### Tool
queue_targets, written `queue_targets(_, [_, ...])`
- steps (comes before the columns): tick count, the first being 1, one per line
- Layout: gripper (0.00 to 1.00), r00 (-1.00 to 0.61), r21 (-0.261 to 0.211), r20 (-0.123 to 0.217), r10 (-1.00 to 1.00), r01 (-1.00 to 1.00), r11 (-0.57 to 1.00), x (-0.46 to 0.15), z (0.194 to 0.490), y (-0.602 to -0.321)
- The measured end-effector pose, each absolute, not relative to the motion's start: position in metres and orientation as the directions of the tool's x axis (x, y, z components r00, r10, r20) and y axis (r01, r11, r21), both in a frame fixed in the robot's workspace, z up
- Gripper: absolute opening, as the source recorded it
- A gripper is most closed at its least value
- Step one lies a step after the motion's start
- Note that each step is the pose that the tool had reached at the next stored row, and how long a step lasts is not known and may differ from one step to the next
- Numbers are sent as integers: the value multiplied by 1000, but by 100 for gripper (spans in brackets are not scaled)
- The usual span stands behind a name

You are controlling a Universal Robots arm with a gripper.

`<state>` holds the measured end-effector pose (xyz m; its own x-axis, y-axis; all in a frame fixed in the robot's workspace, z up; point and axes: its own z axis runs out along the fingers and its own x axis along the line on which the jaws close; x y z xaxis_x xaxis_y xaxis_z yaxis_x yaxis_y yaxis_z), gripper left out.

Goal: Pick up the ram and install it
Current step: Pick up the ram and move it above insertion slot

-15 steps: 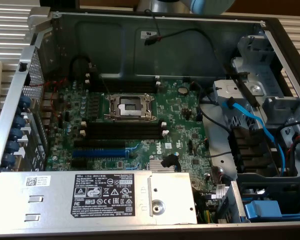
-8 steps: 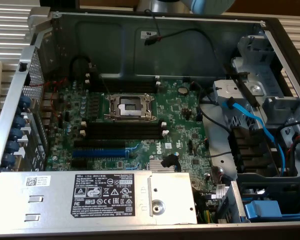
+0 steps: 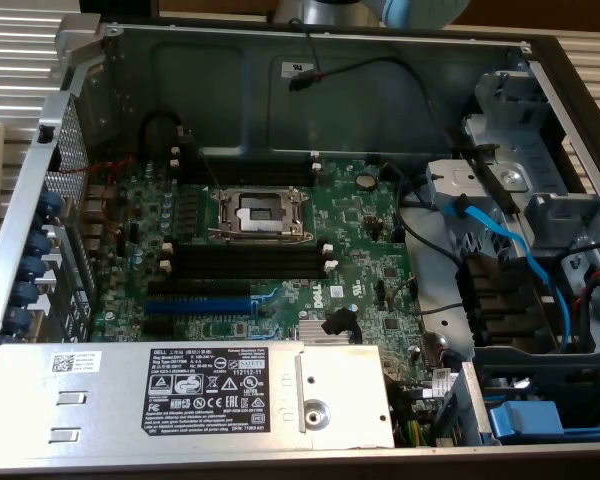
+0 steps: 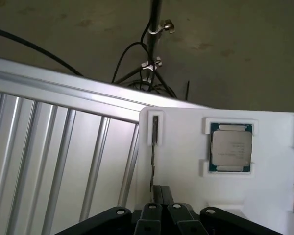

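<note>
My pincer: the black two-fingered gripper (image 4: 162, 190) has its fingers pressed together, and I can make out no gap between them.
Ram: the long, thin dark-green circuit-board stick (image 4: 155, 131) stands on edge in a narrow groove of the white plastic tray (image 4: 186, 161). I see it edge-on, as a slim dark line.
Ram and pincer: that line runs right up to my fingertips. I am not pinching it.
Tray neighbour: a square processor chip with a silver lid and green rim (image 4: 230, 148) lies flat in its own pocket, near the ram but apart from it.
Beside the tray: a ribbed, silver aluminium table top (image 4: 54, 161) runs along the tray's edge, and the ram's groove is just inside that edge.
Computer: an open grey metal desktop case (image 3: 230, 80) holds a green motherboard (image 3: 360, 230).
Slots: long black memory slots with white end clips (image 3: 245, 262) lie between the metal processor socket (image 3: 260, 213) and a blue slot (image 3: 198, 305).
Power supply: a silver box with a black label (image 3: 110, 395) sits along the case's near side in the exterior view.
</note>
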<state>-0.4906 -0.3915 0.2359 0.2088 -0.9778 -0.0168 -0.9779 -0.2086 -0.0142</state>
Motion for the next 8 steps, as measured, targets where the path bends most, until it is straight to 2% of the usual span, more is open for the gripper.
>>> queue_targets(8, [10,213,-14,-17,-977,-977,-213,-491,233,-392])
